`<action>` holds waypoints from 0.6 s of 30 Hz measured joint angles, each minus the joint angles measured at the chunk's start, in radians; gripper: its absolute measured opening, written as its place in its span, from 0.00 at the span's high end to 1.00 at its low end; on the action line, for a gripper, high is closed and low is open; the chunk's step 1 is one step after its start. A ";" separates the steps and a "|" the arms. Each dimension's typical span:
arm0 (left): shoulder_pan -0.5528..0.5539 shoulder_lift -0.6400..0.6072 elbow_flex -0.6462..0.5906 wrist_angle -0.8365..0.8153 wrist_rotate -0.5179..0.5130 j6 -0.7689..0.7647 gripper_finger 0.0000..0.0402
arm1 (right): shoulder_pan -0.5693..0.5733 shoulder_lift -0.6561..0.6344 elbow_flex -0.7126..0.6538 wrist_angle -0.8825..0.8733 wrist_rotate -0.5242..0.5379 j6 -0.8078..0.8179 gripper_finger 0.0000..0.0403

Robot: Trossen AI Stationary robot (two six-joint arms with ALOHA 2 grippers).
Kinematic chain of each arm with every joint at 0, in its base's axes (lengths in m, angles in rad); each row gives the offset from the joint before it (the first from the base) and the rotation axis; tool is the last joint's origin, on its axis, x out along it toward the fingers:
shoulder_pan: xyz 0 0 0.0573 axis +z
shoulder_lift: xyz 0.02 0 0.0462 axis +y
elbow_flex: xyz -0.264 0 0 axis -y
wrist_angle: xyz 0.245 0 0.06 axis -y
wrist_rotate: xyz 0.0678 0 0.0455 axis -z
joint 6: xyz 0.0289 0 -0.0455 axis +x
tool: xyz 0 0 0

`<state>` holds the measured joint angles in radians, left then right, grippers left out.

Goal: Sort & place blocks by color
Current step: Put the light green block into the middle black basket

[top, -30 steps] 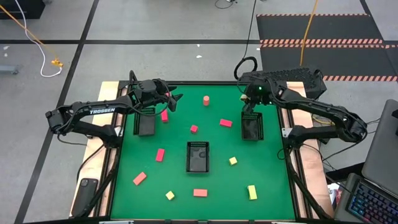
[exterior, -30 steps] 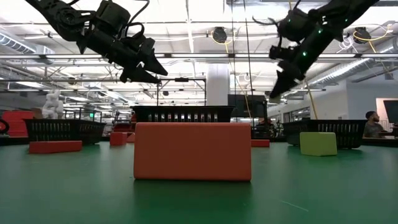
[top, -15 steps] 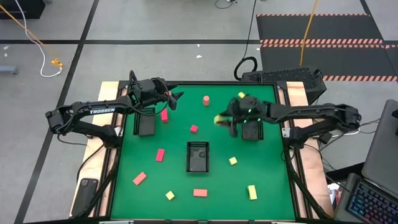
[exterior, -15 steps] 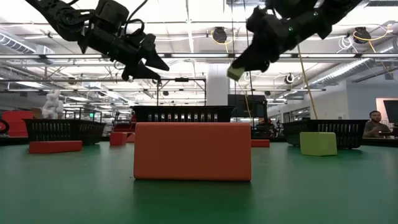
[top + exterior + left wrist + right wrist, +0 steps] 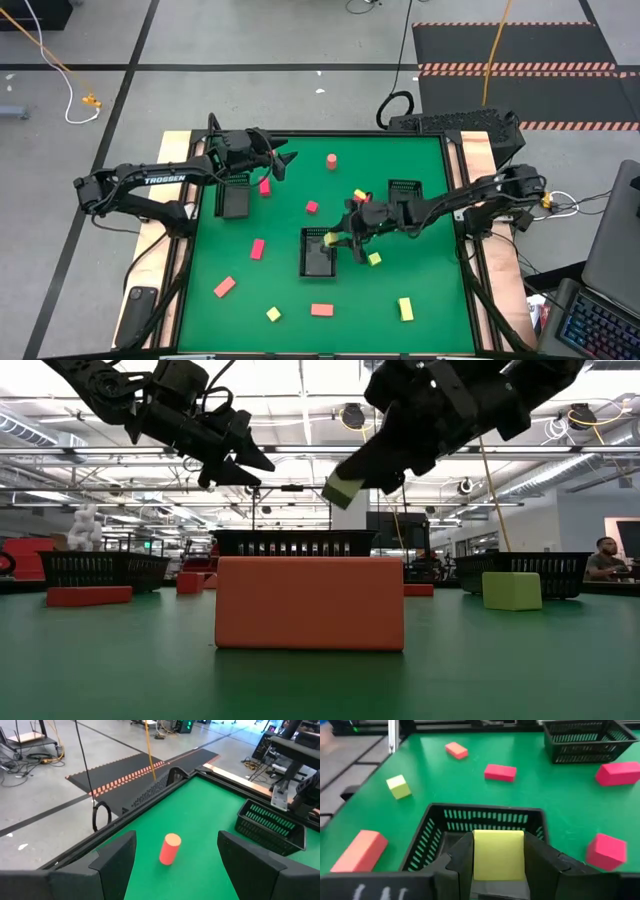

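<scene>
Pale yellow, the block [image 5: 498, 855] sits clamped between the right gripper's [image 5: 332, 239] fingers, held above the middle tray [image 5: 316, 255], the arm stretched low from three o'clock toward centre. The left gripper [image 5: 283, 160] hovers spread open at eleven o'clock, facing the salmon cylinder [image 5: 169, 848].

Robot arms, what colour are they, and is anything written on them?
Both arms are black, made of jointed chunky segments. The left arm carries white TROSSEN lettering along its forearm. The left gripper and right gripper end in dark, flat jaws. Thin black cables loop near the wrists.
</scene>
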<state>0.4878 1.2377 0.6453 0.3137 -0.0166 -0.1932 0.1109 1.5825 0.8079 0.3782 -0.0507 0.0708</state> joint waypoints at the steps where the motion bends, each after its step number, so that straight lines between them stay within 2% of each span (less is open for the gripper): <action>1: -0.001 0.000 0.000 0.000 0.000 0.000 0.30 | 0.008 0.017 0.005 0.009 0.017 -0.001 0.69; 4: -0.002 0.000 0.000 -0.002 0.000 0.000 0.30 | 0.020 0.067 0.016 0.025 0.067 -0.002 0.69; 7: -0.002 0.000 0.000 -0.003 0.000 0.000 0.30 | 0.021 0.108 0.019 0.082 0.074 -0.003 0.69; 15: 0.000 0.000 0.000 -0.003 0.000 0.015 0.30 | 0.001 0.122 0.019 0.121 0.076 -0.009 0.69; 16: 0.000 0.000 0.000 -0.003 -0.002 0.015 0.30 | 0.001 0.122 0.019 0.121 0.079 -0.010 0.67; 18: 0.000 0.000 0.000 -0.003 -0.003 0.011 0.30 | 0.001 0.122 0.019 0.119 0.080 -0.006 0.56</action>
<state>0.4873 1.2377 0.6453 0.3111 -0.0193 -0.1819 0.1120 1.7046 0.8272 0.4976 0.0296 0.0646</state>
